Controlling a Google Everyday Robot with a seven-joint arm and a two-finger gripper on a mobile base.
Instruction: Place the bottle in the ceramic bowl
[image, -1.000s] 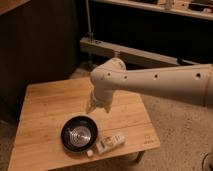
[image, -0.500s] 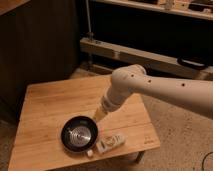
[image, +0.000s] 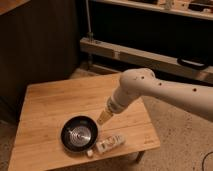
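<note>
Since the earlier frame the gripper (image: 104, 118) has shifted level, high up near the ceramic bowl's (image: 65, 136) right rim, jaws apart, empty. One bottle (image: 111, 144) lies on the wooden table (image: 50, 100) below it, beside the one bowl.

Gripper (image: 103, 119) by ceramic bowl (image: 64, 134) blurred; arm (image: 170, 92) cropped right.

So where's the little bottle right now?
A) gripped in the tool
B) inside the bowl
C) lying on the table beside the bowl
C: the bottle lies on the table beside the bowl, while the open tool hovers above, holding nothing.
</note>
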